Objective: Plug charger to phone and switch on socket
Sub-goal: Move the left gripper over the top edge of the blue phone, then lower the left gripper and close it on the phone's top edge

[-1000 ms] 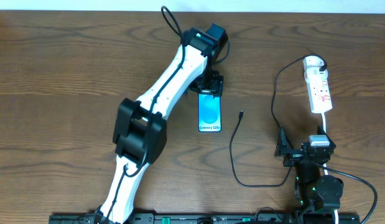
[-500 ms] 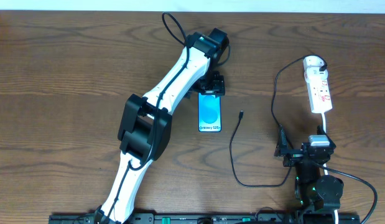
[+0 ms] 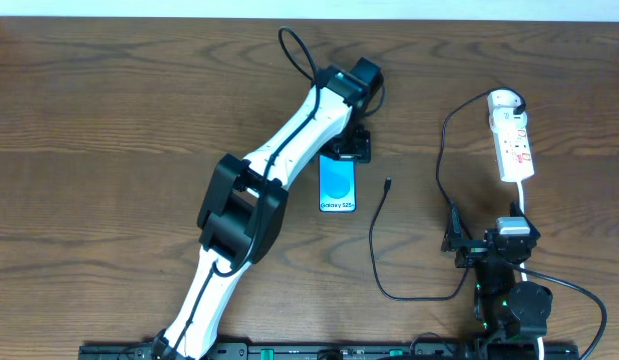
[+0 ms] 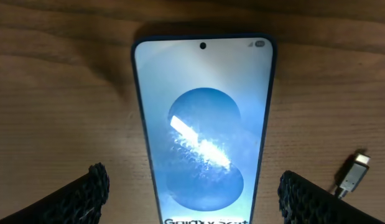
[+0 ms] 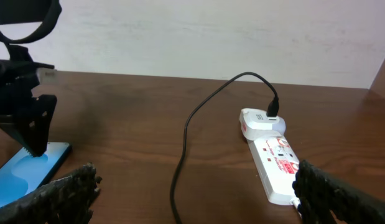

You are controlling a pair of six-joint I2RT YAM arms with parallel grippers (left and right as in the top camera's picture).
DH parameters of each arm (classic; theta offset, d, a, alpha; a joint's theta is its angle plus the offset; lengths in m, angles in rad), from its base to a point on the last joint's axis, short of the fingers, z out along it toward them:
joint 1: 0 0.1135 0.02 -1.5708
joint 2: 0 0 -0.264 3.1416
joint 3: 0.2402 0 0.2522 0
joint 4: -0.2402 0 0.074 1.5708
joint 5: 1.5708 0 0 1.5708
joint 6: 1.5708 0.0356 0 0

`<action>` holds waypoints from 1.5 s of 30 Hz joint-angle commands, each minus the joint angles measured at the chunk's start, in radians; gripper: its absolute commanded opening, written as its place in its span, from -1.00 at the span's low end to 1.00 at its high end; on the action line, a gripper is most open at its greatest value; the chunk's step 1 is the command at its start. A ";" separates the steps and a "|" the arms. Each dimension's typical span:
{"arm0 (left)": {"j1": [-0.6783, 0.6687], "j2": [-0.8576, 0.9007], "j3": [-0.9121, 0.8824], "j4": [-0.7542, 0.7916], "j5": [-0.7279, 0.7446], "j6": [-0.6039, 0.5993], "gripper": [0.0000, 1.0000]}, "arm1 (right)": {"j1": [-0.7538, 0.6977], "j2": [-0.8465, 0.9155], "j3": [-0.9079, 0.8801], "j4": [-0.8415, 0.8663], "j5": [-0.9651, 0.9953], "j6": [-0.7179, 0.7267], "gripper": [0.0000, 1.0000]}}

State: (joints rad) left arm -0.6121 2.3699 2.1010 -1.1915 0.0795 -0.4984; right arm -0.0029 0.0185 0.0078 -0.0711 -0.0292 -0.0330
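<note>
The phone lies flat mid-table, its blue-and-white screen lit. My left gripper hovers over the phone's far end. In the left wrist view the phone sits between the wide-apart fingertips of this open gripper, and neither fingertip touches it. The charger, a thin black cable, loops across the table. Its loose plug tip rests just right of the phone, and its other end goes into the round white plug on the socket. My right gripper is open and empty near the front edge, facing the socket and the charger.
The wooden table ends at a pale wall behind the socket. A white cord runs from the socket's near end past my right arm. My left arm stretches diagonally across the table's left half.
My left arm has swung slightly to the right, carrying its gripper along the phone's far end. The right arm, phone, charger and socket have not moved.
</note>
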 commanded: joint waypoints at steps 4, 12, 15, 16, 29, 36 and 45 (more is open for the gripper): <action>-0.006 0.021 -0.010 0.005 -0.018 -0.012 0.77 | 0.011 -0.003 -0.002 -0.003 0.001 0.010 0.98; -0.006 0.021 -0.010 0.012 -0.020 -0.011 0.77 | 0.011 -0.003 -0.002 -0.003 0.001 0.010 0.99; -0.008 0.021 -0.010 0.009 -0.018 -0.012 0.77 | 0.011 -0.003 -0.002 -0.004 0.001 0.010 0.98; -0.008 0.021 -0.011 0.003 -0.016 -0.012 0.77 | 0.011 -0.003 -0.002 -0.003 0.001 0.010 0.98; -0.018 0.023 -0.030 -0.016 -0.012 0.006 0.77 | 0.011 -0.003 -0.002 -0.003 0.001 0.010 0.98; -0.023 0.023 -0.040 0.012 0.049 0.003 0.77 | 0.011 -0.003 -0.002 -0.003 0.001 0.010 0.99; -0.024 0.023 -0.080 0.055 0.024 0.003 0.77 | 0.011 -0.003 -0.002 -0.003 0.001 0.010 0.98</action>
State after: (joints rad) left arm -0.6323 2.3699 2.0502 -1.1442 0.1062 -0.4976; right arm -0.0029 0.0185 0.0078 -0.0711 -0.0292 -0.0330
